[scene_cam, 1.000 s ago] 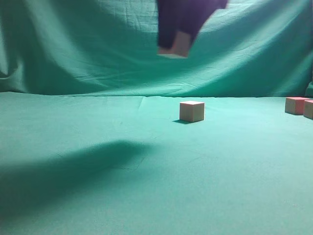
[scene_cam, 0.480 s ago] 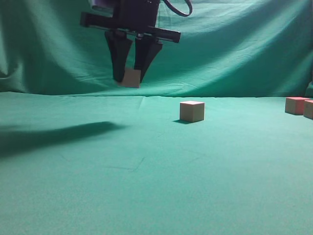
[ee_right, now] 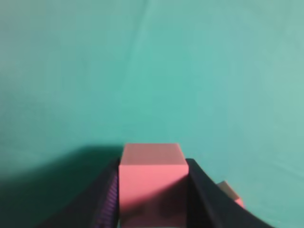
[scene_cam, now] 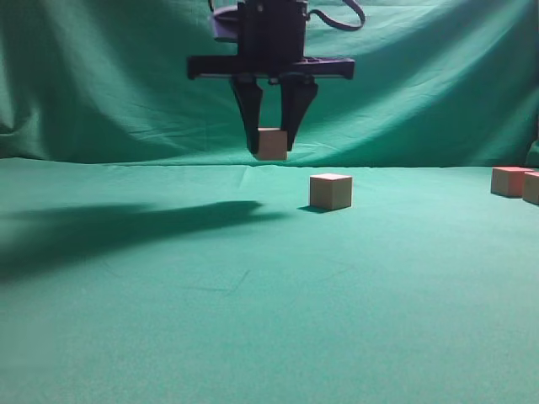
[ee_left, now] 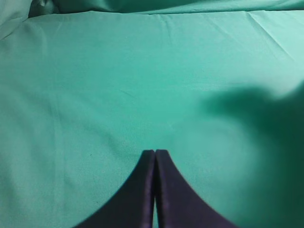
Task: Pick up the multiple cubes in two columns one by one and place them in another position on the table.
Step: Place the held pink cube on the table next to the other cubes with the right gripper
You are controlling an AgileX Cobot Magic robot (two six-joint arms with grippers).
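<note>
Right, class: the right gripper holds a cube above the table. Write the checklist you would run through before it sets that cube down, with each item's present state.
1. Held cube clamped between the right gripper's fingers: ok.
2. Held cube clear of the table: ok, it hangs above the cloth.
3. Placed cube out of the way: ok, it sits to the right.
4. Left gripper shut and empty: ok.
5. Exact landing spot beneath the held cube: cannot tell.

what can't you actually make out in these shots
- Exterior view: the cubes at the right edge, the outermost cut off by the frame; any beyond can't be counted.
- Exterior view: the right gripper holds a cube; its arm is cut off by the top edge.
- Right wrist view: a second cube is blurred and mostly hidden behind a finger.
- Left wrist view: only the left gripper tips over the table; no cubes.
</note>
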